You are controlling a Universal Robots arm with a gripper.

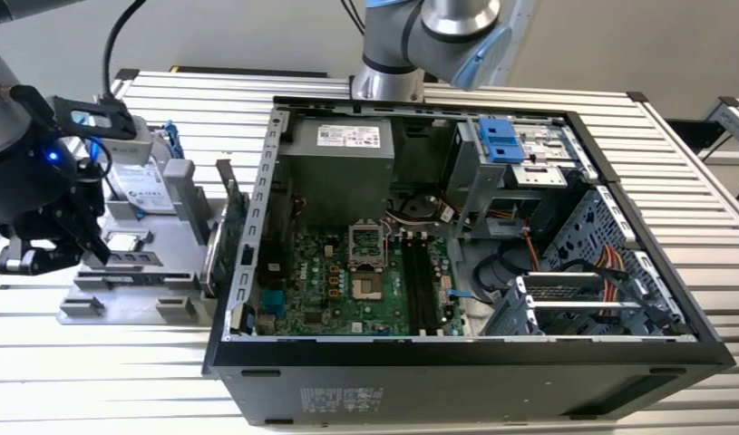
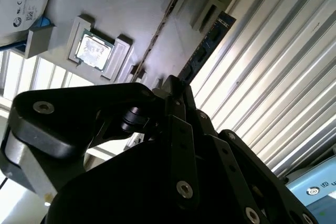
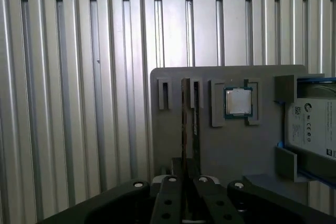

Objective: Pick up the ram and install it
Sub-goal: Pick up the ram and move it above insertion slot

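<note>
I hang low over the gray tray [image 1: 103, 306] on the counter [image 1: 91, 381], at 9 o'clock from the open PC case [image 1: 466, 367] in the exterior view. The ram [image 3: 185, 111] is held on edge in my jaws, above the tray, outside the case. In the first wrist view it runs straight into my jaws, which sit at its near end. The jaws are closed on it. The CPU [image 3: 238, 102] lies in its pocket just beside the ram. The drive [image 3: 315, 124] is past the CPU. The motherboard [image 1: 345, 281] lies in the case, well apart from the ram.
</note>
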